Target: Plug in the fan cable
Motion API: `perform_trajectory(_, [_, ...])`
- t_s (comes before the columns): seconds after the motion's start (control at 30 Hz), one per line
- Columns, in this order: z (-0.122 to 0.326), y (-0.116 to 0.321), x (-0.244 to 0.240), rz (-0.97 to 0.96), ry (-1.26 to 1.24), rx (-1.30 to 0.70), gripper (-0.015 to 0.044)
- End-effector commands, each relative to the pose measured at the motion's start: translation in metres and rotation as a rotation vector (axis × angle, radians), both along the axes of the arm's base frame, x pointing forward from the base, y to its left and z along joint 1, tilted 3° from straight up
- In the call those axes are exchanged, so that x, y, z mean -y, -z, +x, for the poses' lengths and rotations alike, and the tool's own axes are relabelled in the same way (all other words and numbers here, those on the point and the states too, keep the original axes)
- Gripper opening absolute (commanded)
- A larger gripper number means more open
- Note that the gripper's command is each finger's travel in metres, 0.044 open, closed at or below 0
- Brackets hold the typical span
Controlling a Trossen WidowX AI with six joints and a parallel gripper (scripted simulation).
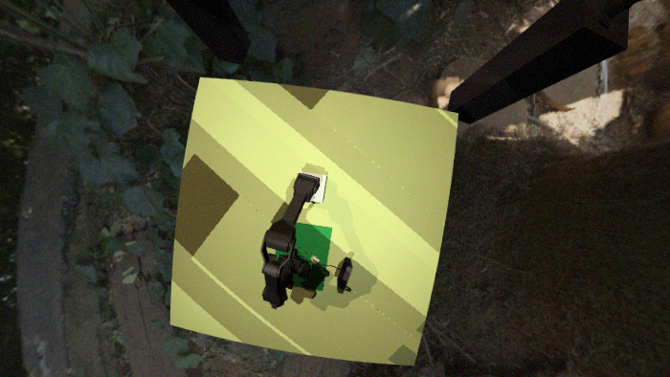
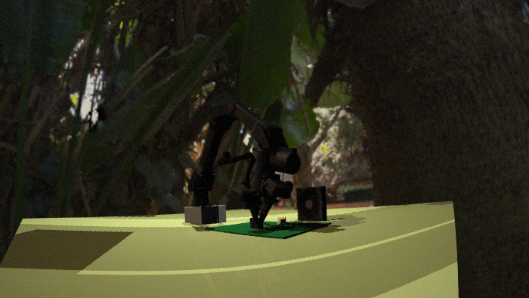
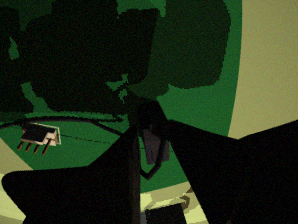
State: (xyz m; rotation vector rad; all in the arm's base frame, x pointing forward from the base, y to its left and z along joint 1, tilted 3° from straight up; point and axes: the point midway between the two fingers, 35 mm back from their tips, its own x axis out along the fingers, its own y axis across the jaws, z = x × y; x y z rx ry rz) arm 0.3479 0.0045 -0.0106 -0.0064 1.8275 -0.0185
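With the tool [image 1: 301, 269] [image 2: 258, 218] [image 3: 152, 128] pinching the plug [image 2: 256, 224] [image 3: 157, 150] low over the board [image 1: 313, 236] [image 2: 279, 234] [image 3: 202, 107], beside the header [image 1: 315, 259] [image 2: 282, 221] [image 3: 40, 134] but off its pins, a crooked grip—or drag from the looped cable [image 1: 330, 265] [image 3: 75, 119]—could twist it and make it land askew.

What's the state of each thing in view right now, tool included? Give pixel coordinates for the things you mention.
tool [image 2: 259, 218] [image 3: 152, 128]: closed on the plug
plug [image 2: 257, 223] [image 3: 156, 147]: gripped, off the header
four-pin header [image 2: 282, 220] [image 3: 40, 136]: unplugged, pins bare
fan [image 1: 345, 275] [image 2: 311, 203]: upright beside the board
board [image 1: 316, 239] [image 2: 281, 233] [image 3: 210, 107]: lying flat
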Motion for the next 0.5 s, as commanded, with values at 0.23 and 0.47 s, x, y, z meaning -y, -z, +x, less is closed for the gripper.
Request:
perform_trajectory(0.23, [0.001,-0.005,0.0,0.0,0.0,0.0,0.0])
perform_trajectory(0.47, [0.004,-0.027,-0.001,0.001,0.001,0.0,0.0])
